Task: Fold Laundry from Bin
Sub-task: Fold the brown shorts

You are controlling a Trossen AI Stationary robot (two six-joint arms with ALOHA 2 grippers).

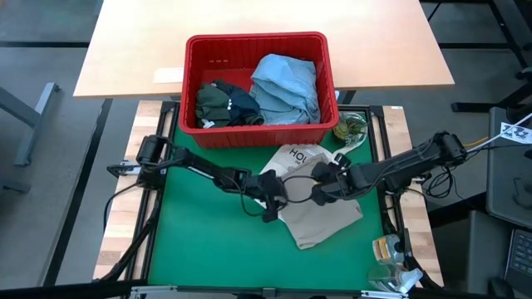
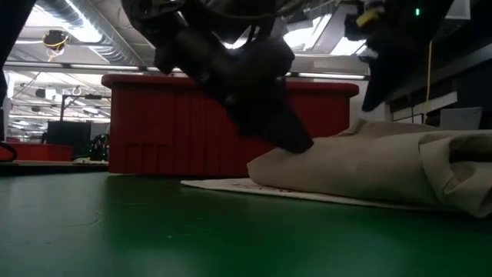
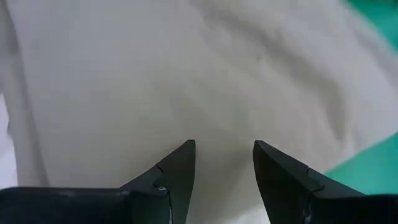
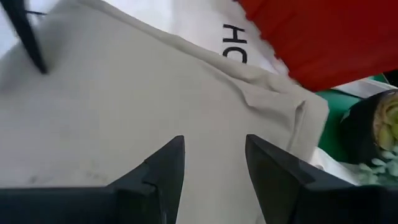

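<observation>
Both grippers, left (image 3: 224,158) and right (image 4: 214,155), hover spread and empty over the beige garment (image 1: 320,218); folding underway, next they must pinch an edge.

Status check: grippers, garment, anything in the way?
Left gripper and right gripper open over the beige garment. It lies rumpled on the white tote bag. More laundry in red bin.

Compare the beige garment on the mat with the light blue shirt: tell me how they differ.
The beige garment lies out on the green mat, partly over a white printed bag; the light blue shirt sits in the red bin. The beige one is spread fairly flat; the blue one is bunched in a heap. The left gripper and right gripper are both over the beige one; neither is near the blue. Both are soft, but the beige one is partly folded.
</observation>
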